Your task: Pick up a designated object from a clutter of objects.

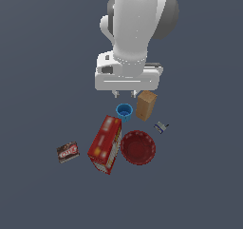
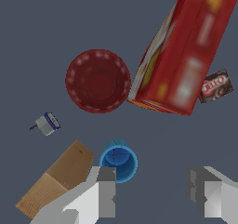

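The pincer (image 2: 151,190) hangs with jaws apart and empty above the blue cup (image 2: 119,161), which stands upright on the bench (image 1: 38,81) just beside the tan box (image 2: 56,179). Beyond lie the red bowl (image 2: 97,81) and red carton (image 2: 186,51), leaving the cup's open side free for a finger.

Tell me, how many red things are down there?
2. The long red carton lies beside the dark red bowl, which sits on the exterior view's right of it. Nothing seems hidden, though the arm covers some floor.
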You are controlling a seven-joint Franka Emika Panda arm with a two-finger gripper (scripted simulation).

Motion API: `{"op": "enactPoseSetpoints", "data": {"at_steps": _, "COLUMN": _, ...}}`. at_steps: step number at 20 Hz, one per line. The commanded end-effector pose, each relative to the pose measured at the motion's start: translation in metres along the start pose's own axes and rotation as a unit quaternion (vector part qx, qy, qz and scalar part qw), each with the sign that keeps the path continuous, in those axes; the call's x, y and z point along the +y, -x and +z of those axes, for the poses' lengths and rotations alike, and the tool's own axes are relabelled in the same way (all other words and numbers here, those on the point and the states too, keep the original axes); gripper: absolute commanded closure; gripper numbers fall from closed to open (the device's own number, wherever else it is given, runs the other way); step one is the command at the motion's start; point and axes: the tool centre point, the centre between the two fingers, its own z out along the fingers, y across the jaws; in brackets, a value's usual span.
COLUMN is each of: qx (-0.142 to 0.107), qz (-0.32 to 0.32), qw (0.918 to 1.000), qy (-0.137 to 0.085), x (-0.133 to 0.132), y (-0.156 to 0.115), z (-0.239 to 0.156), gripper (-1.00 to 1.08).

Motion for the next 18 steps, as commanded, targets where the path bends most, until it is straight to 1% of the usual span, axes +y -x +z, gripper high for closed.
{"op": "enactPoseSetpoints", "data": {"at_steps": 1, "qx": 0.004, "qz": 0.005, "qw": 0.9999, "qy": 0.013, "x": 0.003, "y": 0.0, "z": 0.008, "gripper": -0.2}}
{"op": "enactPoseSetpoints", "data": {"at_steps": 6, "qx": 0.019, "qz": 0.014, "qw": 0.9987, "qy": 0.045, "x": 0.011, "y": 0.001, "z": 0.03, "gripper": -0.2}}
{"op": "enactPoseSetpoints", "data": {"at_steps": 12, "qx": 0.047, "qz": 0.018, "qw": 0.9951, "qy": 0.085, "x": 0.016, "y": 0.006, "z": 0.062, "gripper": -0.2}}
{"op": "enactPoseSetpoints", "data": {"at_steps": 15, "qx": 0.063, "qz": 0.015, "qw": 0.9931, "qy": 0.098, "x": 0.015, "y": 0.009, "z": 0.079, "gripper": -0.2}}
{"op": "enactPoseSetpoints", "data": {"at_steps": 18, "qx": 0.078, "qz": 0.01, "qw": 0.9912, "qy": 0.106, "x": 0.011, "y": 0.015, "z": 0.094, "gripper": -0.2}}
